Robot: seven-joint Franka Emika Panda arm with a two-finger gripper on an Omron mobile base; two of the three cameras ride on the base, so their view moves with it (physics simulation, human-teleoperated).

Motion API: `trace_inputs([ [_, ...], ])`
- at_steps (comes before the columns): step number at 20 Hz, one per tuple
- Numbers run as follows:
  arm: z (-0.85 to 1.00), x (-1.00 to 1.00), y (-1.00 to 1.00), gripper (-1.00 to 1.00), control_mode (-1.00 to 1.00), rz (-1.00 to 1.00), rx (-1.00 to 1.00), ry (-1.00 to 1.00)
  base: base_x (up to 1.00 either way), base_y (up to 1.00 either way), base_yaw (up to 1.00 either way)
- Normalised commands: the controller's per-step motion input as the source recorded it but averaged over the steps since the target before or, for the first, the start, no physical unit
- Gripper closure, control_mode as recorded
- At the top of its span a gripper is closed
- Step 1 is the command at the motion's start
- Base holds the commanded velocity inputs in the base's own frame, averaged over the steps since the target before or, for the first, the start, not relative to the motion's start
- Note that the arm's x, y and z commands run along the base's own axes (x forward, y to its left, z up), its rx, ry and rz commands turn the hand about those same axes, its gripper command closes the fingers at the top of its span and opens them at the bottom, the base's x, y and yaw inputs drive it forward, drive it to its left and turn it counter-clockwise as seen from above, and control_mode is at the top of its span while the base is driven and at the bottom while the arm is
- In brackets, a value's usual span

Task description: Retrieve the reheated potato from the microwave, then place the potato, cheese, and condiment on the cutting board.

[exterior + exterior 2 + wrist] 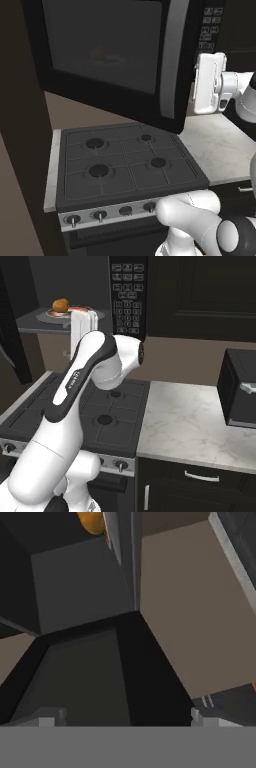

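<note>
The microwave (128, 296) hangs above the stove with its dark glass door (110, 50) swung open. Inside, the orange-brown potato (61, 305) sits on a red-and-white plate (50, 316); in the hand view the potato (92, 521) shows at the top edge. My gripper (196, 85) is raised at the front of the microwave opening, beside the door's edge, a little below and short of the potato. Its fingertips (47, 719) stand wide apart, so the gripper (127, 719) is open and holds nothing. The cheese, condiment and cutting board are out of view.
A black stove (125, 165) with several burners lies below the microwave. A marble counter (190, 421) runs to its right, with a black toaster oven (240, 388) at the far right. The open door juts out over the stove.
</note>
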Motion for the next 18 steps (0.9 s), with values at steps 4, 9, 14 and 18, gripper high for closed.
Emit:
trace_inputs([
  [4,0.21,0.02,0.39,-1.0,-1.0,0.1,0.08,0.0,0.0,0.0,0.0],
  [9,0.18,0.0,0.4,-1.0,-1.0,0.08,0.02,0.0,0.0,0.0,0.0],
  [14,0.0,0.03,0.36,-1.0,-1.0,0.06,0.0,0.0,0.0,0.0,0.0],
  [18,0.1,0.0,0.34,-1.0,-1.0,0.06,0.01,0.0,0.0,0.0,0.0],
])
